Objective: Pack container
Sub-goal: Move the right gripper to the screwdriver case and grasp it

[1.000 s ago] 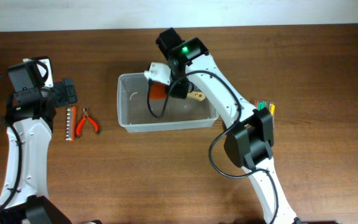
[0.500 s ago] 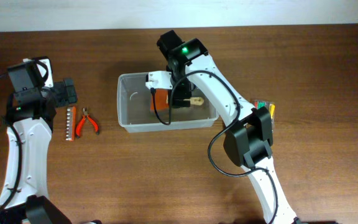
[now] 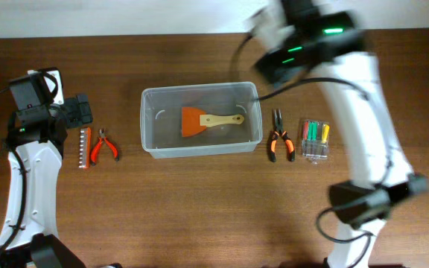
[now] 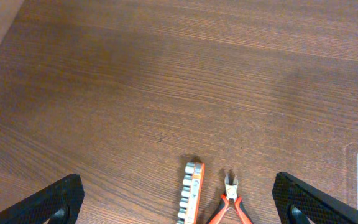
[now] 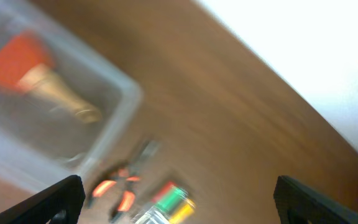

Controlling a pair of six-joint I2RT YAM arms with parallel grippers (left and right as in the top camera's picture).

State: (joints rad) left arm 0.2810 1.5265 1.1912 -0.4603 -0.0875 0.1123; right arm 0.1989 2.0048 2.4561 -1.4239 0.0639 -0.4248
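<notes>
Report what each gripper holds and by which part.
Nothing is held. The left gripper and right gripper are both open and empty; the scraper lies loose in the container.

L arm (image 3: 28, 171) runs up the left side, elbow bent, wrist turned inward toward centre. L gripper (image 3: 78, 112) points right, fingers (image 4: 55, 202) spread wide, nothing between them. R arm (image 3: 363, 112) reaches far fwd from its base, motion-blurred. R gripper (image 5: 179, 198) sits high, fingers (image 5: 306, 199) wide apart, empty.

Clear rectangular container (image 3: 199, 149), rounded corners, upright, open-topped, on the table (image 3: 199, 212), orange scraper (image 3: 196, 120) lying inside
</notes>
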